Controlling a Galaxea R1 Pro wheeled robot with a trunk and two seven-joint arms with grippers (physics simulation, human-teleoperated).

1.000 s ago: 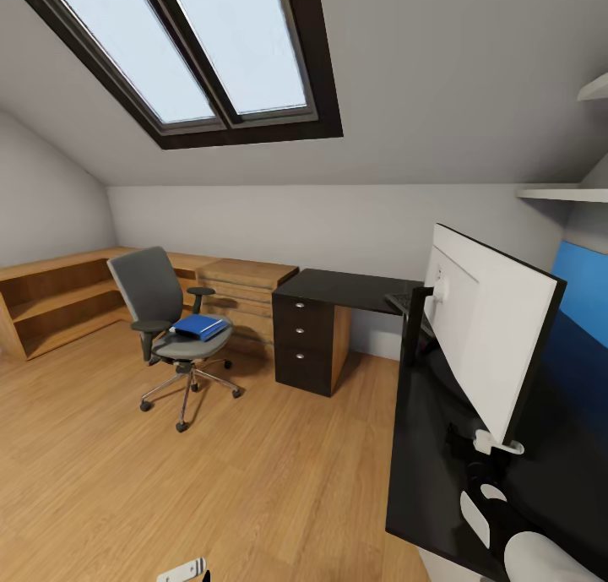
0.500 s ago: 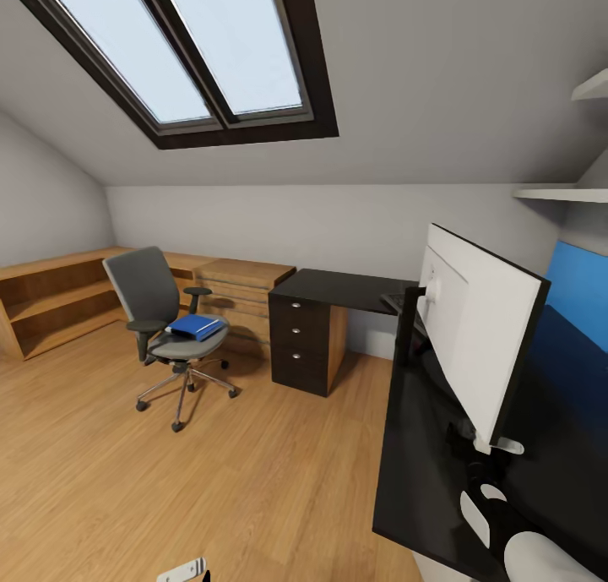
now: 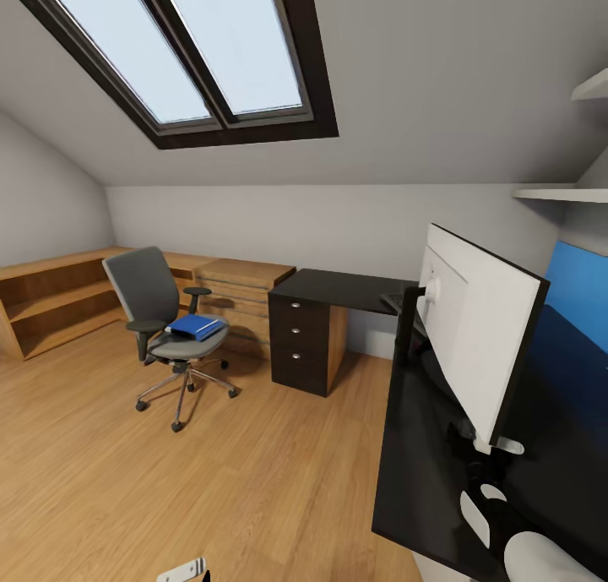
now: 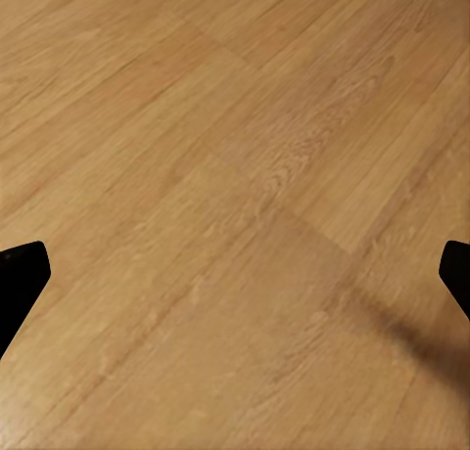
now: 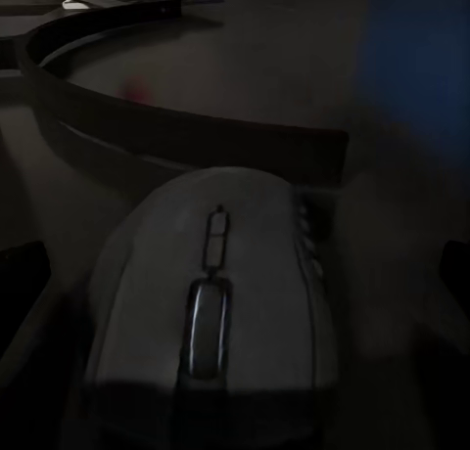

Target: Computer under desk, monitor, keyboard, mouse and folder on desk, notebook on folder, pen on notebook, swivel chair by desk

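Mouse (image 5: 211, 313) handling looks easy: it sits on the desk (image 3: 422, 447) beside the monitor's (image 3: 477, 329) round base, small, rigid and light, with smooth rounded flanks that could slip, so the right fingers, spread wide on either side of it, should pinch across its middle. The left fingers hang spread over bare floor (image 4: 235, 176). The folder (image 3: 196, 326) lies on the swivel chair (image 3: 165, 329).

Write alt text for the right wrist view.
A dark mouse with a scroll wheel lies close up on the glossy black desk. Behind it curves the monitor's round black base.
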